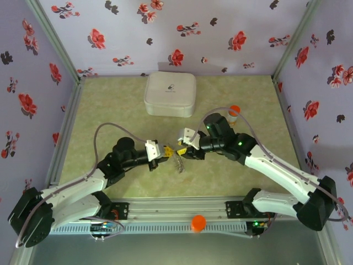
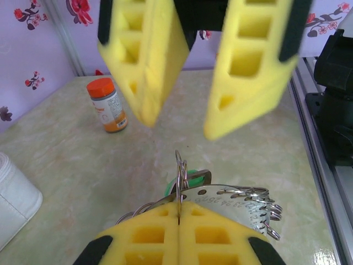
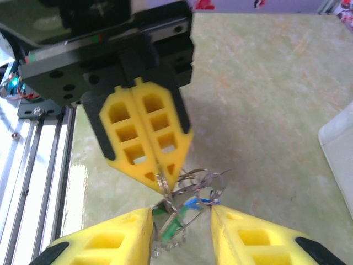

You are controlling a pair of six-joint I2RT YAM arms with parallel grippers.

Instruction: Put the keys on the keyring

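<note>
My left gripper (image 2: 179,208) is shut on a thin silver wire ring (image 2: 180,171) that stands upright from the keyring (image 2: 242,201), a curved numbered metal band edged with several small rings. The green key (image 3: 179,223) and the blue key (image 3: 194,201) hang in that cluster just below the left gripper's tips (image 3: 163,181). My right gripper (image 3: 182,212) is open, its yellow fingers on either side of the keys. From above, the left gripper (image 1: 163,152) and the right gripper (image 1: 181,150) meet tip to tip over the keyring (image 1: 180,162) near the table's middle.
A white rounded case (image 1: 169,94) lies at the back of the table. An orange-capped bottle (image 1: 234,115) stands behind the right arm. The metal rail (image 1: 182,210) runs along the near edge, and flowered walls close in the other three sides.
</note>
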